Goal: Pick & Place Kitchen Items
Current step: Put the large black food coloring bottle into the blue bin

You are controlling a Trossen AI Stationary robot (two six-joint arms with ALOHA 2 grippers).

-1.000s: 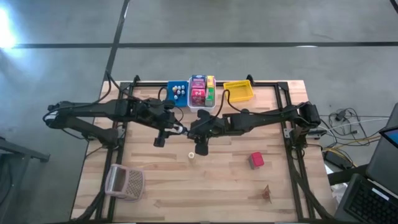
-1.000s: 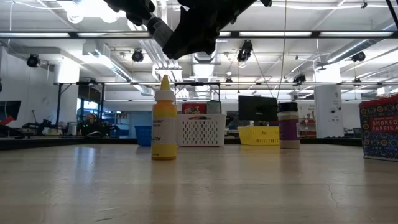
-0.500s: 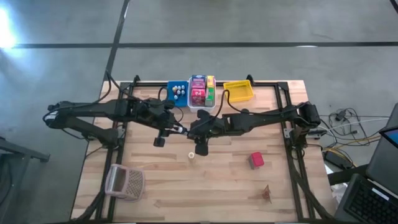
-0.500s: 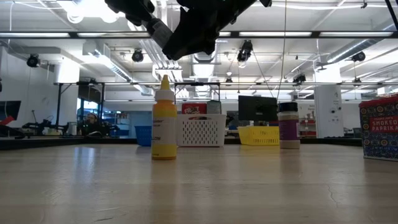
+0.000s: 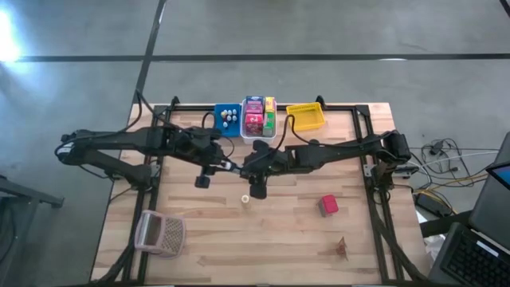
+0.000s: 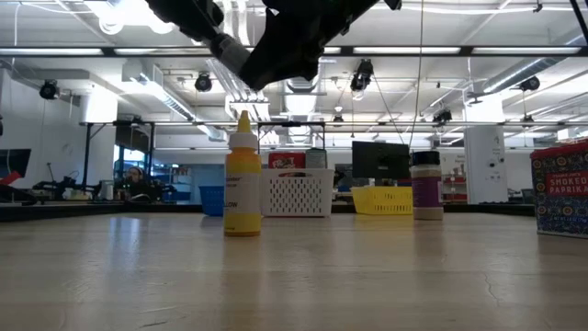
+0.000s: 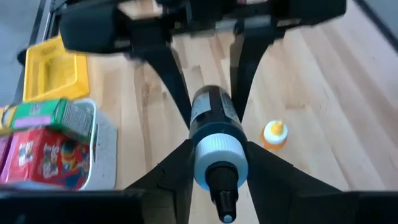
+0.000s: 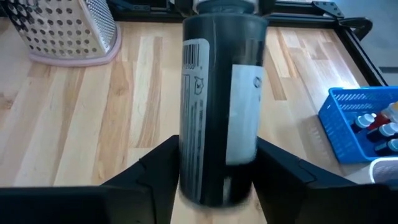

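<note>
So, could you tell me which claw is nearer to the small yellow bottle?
Right. The right claw hangs just behind the yellow bottle; the left claw is farther off, toward the left.

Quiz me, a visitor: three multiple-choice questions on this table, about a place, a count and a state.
1. Where does the small yellow bottle stand? A on the floor; B on the bare table; C atop an arm.
2. How many bins line the table's edge? A two; B three; C five.
3. The dark bottle is: A lying on the table; B held aloft by the left gripper; C on the floor.
B, it stands alone on wood; B, blue bin, white bin, yellow bin; B, clamped between its fingers.
</note>
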